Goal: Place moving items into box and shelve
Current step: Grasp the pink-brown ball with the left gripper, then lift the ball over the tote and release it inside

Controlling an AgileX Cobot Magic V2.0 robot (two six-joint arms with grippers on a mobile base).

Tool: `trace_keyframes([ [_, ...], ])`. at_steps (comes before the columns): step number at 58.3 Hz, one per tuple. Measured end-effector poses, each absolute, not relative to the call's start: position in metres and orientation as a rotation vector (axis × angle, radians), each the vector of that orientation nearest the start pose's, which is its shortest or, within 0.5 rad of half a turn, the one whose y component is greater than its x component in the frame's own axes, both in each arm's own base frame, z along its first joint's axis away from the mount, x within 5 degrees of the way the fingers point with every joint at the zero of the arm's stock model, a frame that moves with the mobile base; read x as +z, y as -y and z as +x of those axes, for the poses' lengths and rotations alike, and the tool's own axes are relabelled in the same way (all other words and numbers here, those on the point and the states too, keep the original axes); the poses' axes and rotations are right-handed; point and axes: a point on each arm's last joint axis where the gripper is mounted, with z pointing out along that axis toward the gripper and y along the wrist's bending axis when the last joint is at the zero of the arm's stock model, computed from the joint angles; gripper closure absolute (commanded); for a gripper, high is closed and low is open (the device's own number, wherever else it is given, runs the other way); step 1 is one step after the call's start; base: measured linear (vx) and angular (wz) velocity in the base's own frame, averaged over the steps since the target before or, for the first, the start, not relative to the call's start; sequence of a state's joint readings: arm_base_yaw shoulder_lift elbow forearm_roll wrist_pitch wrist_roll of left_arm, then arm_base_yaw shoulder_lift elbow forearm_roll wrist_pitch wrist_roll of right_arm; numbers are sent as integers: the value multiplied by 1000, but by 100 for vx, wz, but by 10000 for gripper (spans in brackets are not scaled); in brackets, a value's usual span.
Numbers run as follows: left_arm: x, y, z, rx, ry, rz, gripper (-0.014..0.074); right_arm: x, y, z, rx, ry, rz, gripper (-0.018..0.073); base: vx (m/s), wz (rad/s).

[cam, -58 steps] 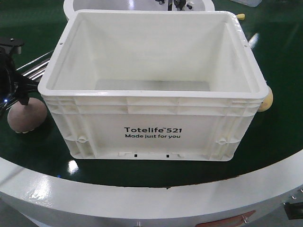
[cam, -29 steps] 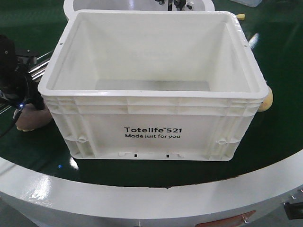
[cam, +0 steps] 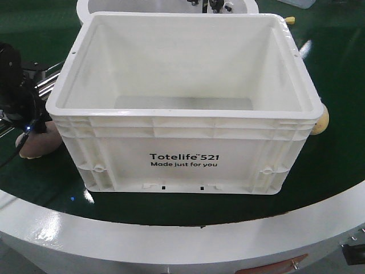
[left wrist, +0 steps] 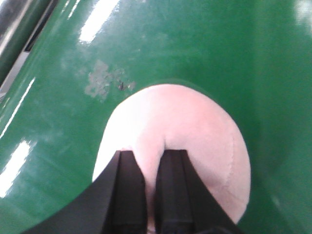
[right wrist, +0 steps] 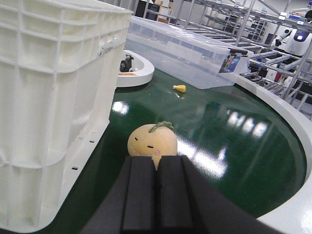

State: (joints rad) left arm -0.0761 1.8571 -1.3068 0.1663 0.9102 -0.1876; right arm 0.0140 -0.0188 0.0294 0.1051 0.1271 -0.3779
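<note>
Pinching the pinkish-brown ball (left wrist: pixel 187 117), on the desk (left wrist: pixel 195 39) just left of the box (cam: pixel 182 142), the nearly closed left gripper (left wrist: pixel 150 155) grips only a thin fold, which may slip when lifted.

We see a glossy green round table (cam: pixel 171 208) with a white rim. On it rest a white crate (cam: pixel 182 154), a pink ball (cam: pixel 40 144) just to its left, a yellow ball (right wrist: pixel 152 141) just to its right, and farther back a clear bin (right wrist: pixel 185 53) and a small yellow piece (right wrist: pixel 180 88).
</note>
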Motion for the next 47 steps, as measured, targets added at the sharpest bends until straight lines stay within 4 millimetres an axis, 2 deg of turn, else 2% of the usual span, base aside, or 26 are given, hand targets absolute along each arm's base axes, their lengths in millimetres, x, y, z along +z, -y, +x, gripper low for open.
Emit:
trace_keyframes([
  [6, 213, 15, 362, 170, -2919, -38, 605, 193, -2, 56, -189, -1606, -243, 567, 0, 0],
  [12, 233, 13, 351, 192, -2907, -39, 605, 193, -2, 56, -189, -1606, -243, 567, 0, 0],
  [19, 270, 10, 333, 203, -2829, -44, 605, 193, -2, 56, -189, -1606, -243, 567, 0, 0],
  [27, 320, 9, 306, 165, -2680, -65, 605, 193, -2, 56, -189, -1606, -243, 567, 0, 0],
  [38, 381, 14, 258, -19, -2449, -98, 603, 194, -2, 56, -177, -1594, -228, 567, 0, 0],
  [47, 417, 30, 226, -263, -2262, 8, 603, 199, -2, 56, -117, -1551, -157, 567, 0, 0],
])
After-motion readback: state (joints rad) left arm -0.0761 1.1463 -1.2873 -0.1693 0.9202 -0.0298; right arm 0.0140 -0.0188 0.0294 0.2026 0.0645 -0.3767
